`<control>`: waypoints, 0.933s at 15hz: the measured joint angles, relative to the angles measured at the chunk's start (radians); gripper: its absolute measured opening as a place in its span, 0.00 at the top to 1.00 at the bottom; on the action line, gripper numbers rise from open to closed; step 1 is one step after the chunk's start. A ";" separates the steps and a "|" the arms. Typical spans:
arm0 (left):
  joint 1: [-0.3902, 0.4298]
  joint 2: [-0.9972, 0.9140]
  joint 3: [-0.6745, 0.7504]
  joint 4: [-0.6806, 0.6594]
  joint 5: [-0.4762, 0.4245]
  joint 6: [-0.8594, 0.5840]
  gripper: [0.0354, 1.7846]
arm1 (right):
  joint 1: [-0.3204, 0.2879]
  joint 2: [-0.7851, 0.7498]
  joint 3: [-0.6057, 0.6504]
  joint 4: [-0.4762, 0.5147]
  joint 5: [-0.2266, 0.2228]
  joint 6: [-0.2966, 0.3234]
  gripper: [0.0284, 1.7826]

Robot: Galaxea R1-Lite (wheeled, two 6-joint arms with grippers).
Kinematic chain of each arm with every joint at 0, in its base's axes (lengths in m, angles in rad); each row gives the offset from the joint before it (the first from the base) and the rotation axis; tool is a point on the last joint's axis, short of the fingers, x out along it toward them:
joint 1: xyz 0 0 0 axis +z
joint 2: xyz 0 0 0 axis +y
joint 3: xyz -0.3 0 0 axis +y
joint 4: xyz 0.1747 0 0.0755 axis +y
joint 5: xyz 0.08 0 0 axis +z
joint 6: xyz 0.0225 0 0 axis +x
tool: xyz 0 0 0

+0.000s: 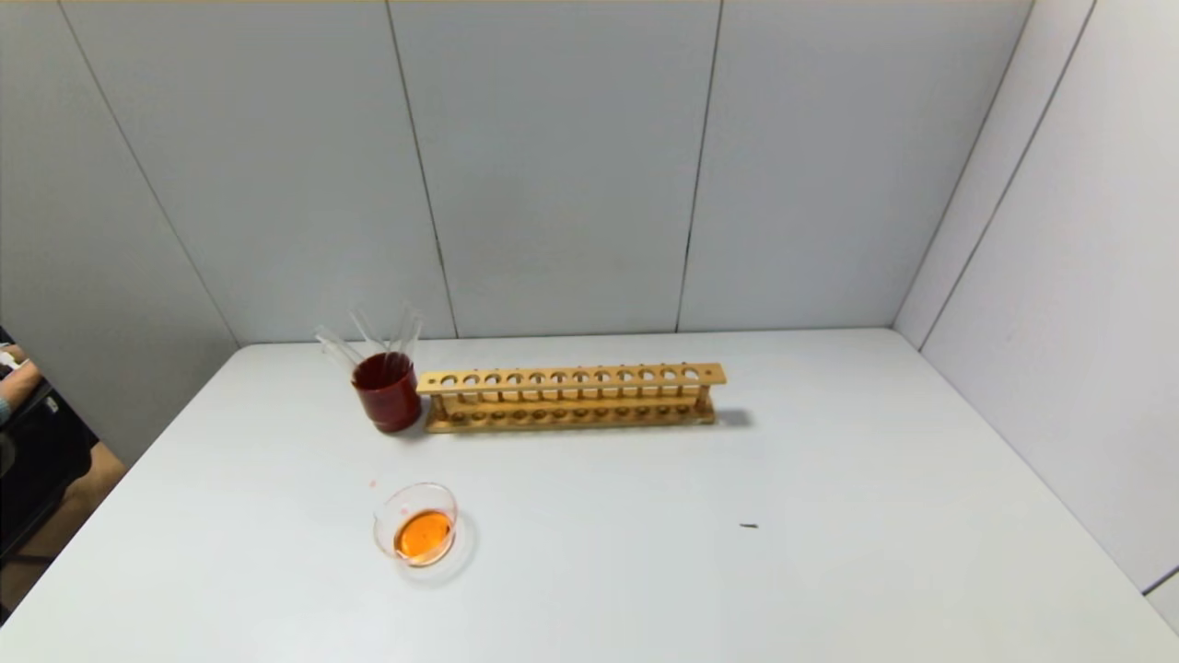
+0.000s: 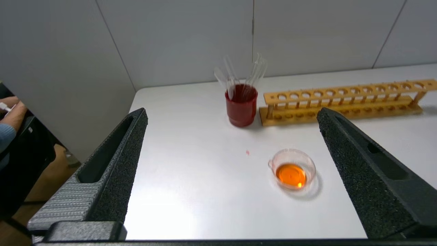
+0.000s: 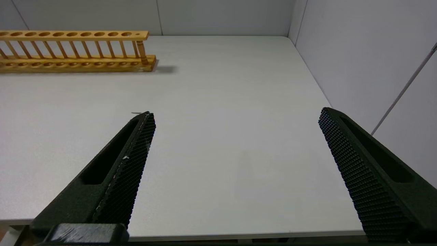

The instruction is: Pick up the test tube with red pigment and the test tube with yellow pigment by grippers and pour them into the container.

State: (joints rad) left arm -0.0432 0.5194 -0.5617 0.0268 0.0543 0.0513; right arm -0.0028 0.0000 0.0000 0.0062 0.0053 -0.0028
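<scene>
The container (image 1: 433, 491), a small clear glass dish, stands on the white table at the front left and holds orange liquid; it also shows in the left wrist view (image 2: 307, 158). No tube with red or yellow liquid shows. Several clear tubes (image 1: 368, 331) lean in a dark red cup (image 1: 387, 396) behind the dish and look colourless. Neither gripper shows in the head view. My left gripper (image 2: 232, 114) is open and empty, back from the dish over the table's front left. My right gripper (image 3: 237, 114) is open and empty over the table's front right edge.
An empty wooden tube rack (image 1: 571, 396) stands right of the red cup. A small pink drop (image 2: 247, 152) lies between cup and dish. A dark speck (image 1: 748, 526) lies mid-table. Grey walls close the back and right. A person's arm (image 1: 14, 378) shows at the far left.
</scene>
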 joint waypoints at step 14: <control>0.044 -0.519 0.541 0.018 -0.078 0.064 0.02 | 0.000 0.000 0.000 0.000 0.000 0.000 0.02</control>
State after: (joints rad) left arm 0.0009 0.0000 -0.0206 0.0447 -0.0238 0.1153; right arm -0.0028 0.0000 0.0000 0.0062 0.0053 -0.0028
